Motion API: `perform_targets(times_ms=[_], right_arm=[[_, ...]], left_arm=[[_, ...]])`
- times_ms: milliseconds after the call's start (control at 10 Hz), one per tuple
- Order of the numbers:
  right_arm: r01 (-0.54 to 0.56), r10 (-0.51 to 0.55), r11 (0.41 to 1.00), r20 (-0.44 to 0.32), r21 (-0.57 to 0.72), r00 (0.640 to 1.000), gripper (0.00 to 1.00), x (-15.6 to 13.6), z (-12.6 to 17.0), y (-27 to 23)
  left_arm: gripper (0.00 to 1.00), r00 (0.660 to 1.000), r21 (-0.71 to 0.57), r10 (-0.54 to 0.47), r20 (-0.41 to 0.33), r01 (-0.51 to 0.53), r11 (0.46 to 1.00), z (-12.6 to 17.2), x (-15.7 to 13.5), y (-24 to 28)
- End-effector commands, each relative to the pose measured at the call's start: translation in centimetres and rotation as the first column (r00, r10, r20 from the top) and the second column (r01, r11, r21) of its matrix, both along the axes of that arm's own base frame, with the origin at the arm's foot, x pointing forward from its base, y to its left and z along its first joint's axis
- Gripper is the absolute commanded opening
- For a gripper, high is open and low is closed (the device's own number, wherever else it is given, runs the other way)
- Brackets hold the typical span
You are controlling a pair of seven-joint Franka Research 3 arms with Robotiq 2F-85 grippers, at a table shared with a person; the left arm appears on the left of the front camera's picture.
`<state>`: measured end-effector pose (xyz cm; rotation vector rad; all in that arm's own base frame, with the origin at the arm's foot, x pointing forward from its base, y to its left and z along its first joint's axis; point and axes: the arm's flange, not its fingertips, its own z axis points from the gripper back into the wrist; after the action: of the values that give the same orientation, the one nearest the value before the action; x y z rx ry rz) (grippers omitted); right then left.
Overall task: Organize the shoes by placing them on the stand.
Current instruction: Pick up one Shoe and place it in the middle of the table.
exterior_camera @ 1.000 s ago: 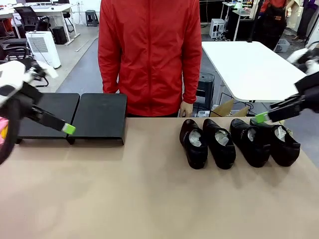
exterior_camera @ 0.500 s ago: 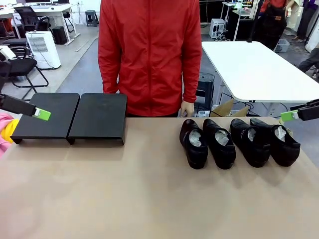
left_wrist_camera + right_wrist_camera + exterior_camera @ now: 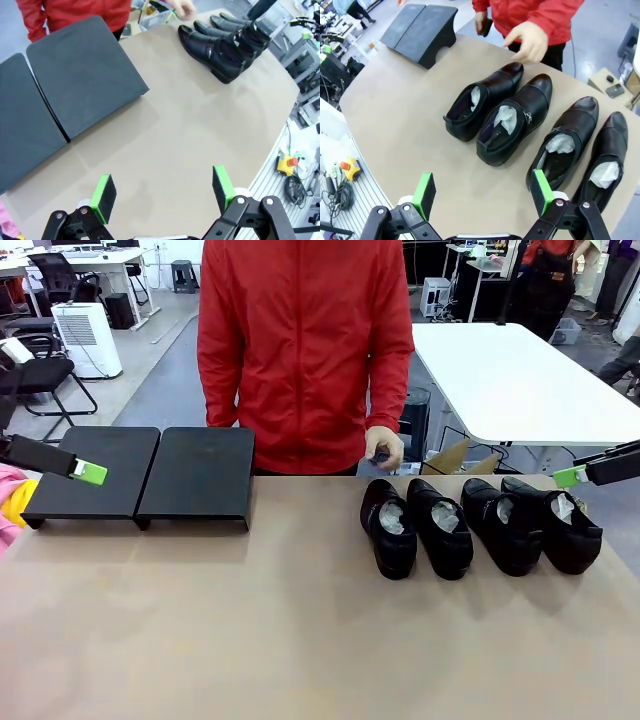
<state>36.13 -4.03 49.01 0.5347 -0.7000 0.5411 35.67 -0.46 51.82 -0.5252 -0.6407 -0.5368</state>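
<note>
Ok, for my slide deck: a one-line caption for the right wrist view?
Open right claw above four paper-stuffed black dress shoes, a person's hand near their toes.

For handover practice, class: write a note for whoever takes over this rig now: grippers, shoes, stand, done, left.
Left gripper: open, empty, near the stand.
Right gripper: open, empty, by the shoes.
Shoes: four in a row on the table, none on the stand.
Person's hand hovers behind them.
Done: nothing. Left: all four onto the stand.

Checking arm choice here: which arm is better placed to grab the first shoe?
Right, probably: the right gripper hovers open beside the shoes; the left gripper is over by the stand.
</note>
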Motion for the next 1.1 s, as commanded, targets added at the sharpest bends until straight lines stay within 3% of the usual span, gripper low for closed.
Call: perform_targets(times_ms=[0,1000], right_arm=[[-0.022,0.022,1.0,0.017,0.014,1.0,1.0,-0.17,0.01,-0.33],[0.0,0.001,1.0,-0.003,0.006,1.0,1.0,-0.42,0.1,-0.09]], left_arm=[[1.0,1.0,0.018,-0.019,0.018,0.019,1.0,0.36,-0.22,0.02],[1.0,1.0,0.018,-0.019,0.018,0.019,1.0,0.36,-0.22,0.02]])
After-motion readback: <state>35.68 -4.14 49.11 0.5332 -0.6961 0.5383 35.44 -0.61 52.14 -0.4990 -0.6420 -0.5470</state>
